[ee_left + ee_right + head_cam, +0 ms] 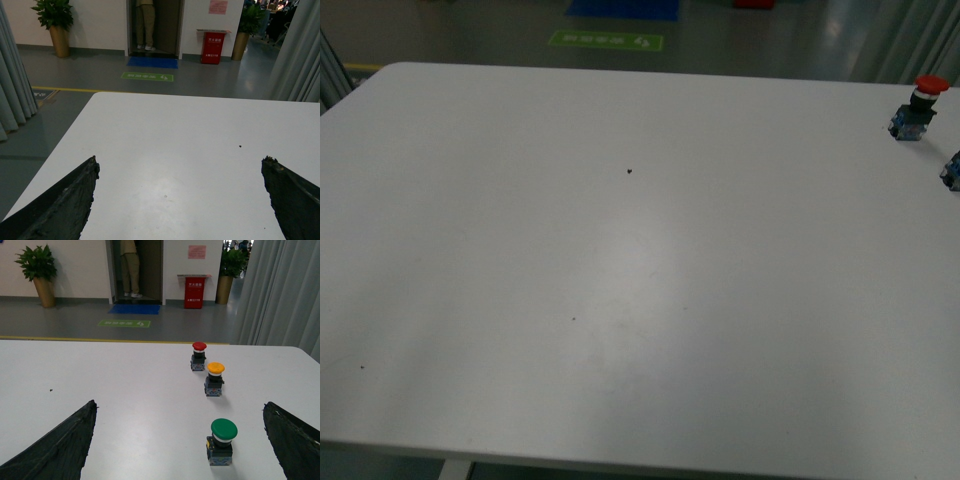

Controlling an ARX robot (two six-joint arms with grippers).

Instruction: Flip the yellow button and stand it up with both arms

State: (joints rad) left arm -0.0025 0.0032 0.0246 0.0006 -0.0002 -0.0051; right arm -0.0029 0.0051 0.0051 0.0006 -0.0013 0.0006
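Surface: a large white matte table fills almost the whole front view, with a few tiny dark specks on it, one just above the middle of the frame.
Room: grey glossy floor beyond the far edge, with a green floor sign and a blue mat before a dark doorway where a person in beige trousers stands; a potted green plant at upper left of the right wrist view, a red bin against the white wall, grey curtains at right.
Yellow button: the small push-button switch with round yellow-orange cap, black collar and blue-black block stands upright, cap up, right of centre in the right wrist view.
Neighbours: a like switch with a red cap stands just behind it, higher in the frame; a switch with a green cap stands nearer, low in the frame. All three are apart from each other. In the front view the red one sits at the upper right edge.
Right gripper: black fingers spread wide at the lower corners, holding nothing; the yellow button lies beyond the fingertips, well apart.
Left gripper: fingers likewise spread wide over bare table, empty.
Containers: only the red bin; contents cannot be told.
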